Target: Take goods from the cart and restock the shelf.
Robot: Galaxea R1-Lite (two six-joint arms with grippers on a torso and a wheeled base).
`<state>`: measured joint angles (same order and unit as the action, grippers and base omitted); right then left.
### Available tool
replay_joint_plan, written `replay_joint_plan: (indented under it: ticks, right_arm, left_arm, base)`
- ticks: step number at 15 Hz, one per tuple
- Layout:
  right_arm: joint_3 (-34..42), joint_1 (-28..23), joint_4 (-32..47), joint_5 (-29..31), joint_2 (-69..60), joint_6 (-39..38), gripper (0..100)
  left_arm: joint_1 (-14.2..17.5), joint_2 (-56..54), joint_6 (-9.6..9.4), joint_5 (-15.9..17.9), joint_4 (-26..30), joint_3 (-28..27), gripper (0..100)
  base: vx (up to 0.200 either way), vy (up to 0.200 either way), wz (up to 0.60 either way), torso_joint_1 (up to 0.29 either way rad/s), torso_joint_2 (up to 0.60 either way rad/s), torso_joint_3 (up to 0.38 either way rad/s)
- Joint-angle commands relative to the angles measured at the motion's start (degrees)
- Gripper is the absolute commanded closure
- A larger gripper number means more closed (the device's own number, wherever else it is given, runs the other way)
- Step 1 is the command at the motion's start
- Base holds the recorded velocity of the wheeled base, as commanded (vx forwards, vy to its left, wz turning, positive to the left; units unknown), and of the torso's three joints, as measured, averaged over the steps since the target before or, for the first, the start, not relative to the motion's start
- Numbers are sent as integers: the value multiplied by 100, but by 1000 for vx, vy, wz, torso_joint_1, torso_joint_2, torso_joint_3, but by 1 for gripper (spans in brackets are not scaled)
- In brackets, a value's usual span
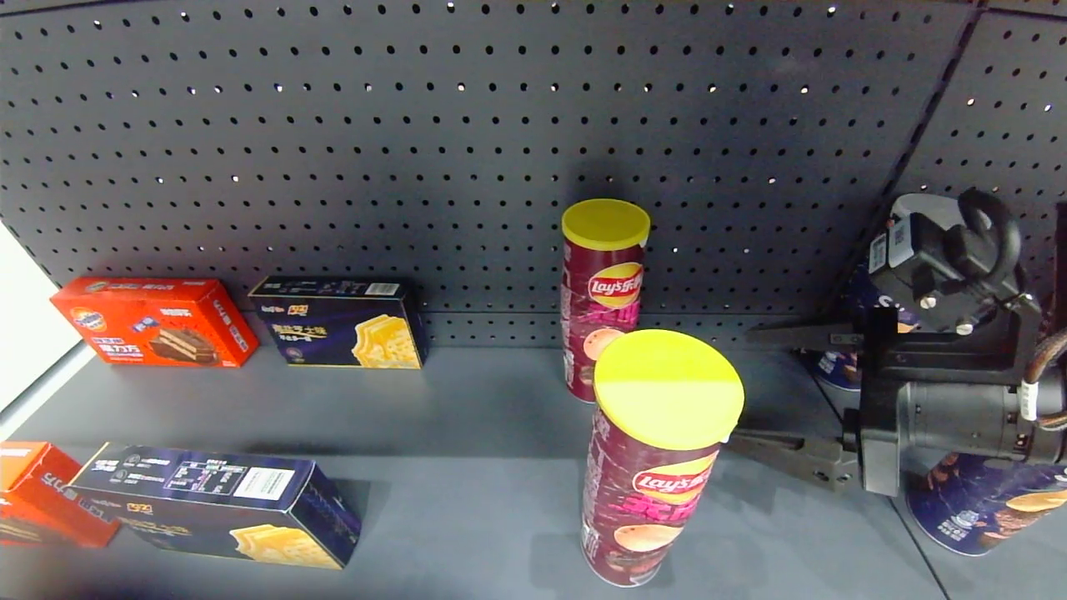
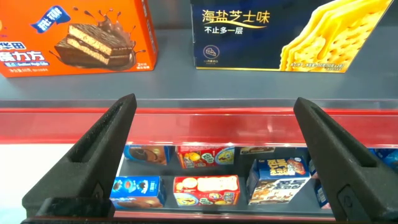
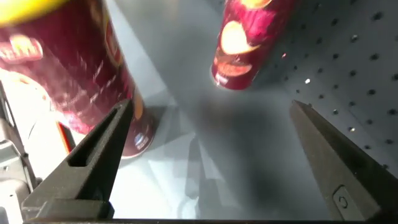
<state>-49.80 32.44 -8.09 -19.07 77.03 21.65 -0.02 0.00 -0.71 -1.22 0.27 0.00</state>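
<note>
So the right end effector (image 1: 744, 389) sits off to the right over the grey metal shelf (image 1: 467, 408), jaws spread wide with nothing between them. Its fingertips point at the front chip can (image 1: 650, 500) — a tall maroon cardboard tube with a yellow plastic lid — standing upright near the shelf's front edge. The lower fingertip is just beside the lid rim; whether it's touching, I can't tell.

My read: that can is already placed. It lines up straight in front of the rear chip can (image 1: 602, 308), same maroon tube and yellow lid, which stands against the dark perforated back panel (image 1: 417, 125). Looks like a 2-deep row, labels facing out.

The left end effector (image 2: 214, 102) is wide open too, holding nothing. It hangs in front of the shelf's red front lip (image 2: 205, 118), facing the orange cake box (image 2: 74, 37) and the navy cracker box (image 2: 280, 34). Small snack boxes (image 2: 205, 190) sit on a lower level.

Behind the right arm are round blue cans (image 1: 975, 500) — so each product gets its own lane. Next I'd guess the right arm needs to back straight out, or it could clip the lid and tip the can.
</note>
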Motion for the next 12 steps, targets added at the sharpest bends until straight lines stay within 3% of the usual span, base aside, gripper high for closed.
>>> replay_joint_plan:
  ticks: [1,12]
  right_arm:
    - [128,17,-8,-1,-13,15,0]
    - [489,78,-8,-1,93,120,0]
  left_arm:
    - [2,9,0,-1,0,0,0]
    - [2,9,0,-1,0,0,0]
  base:
    - [0,0,0,0,0,0]
    - [0,0,0,0,0,0]
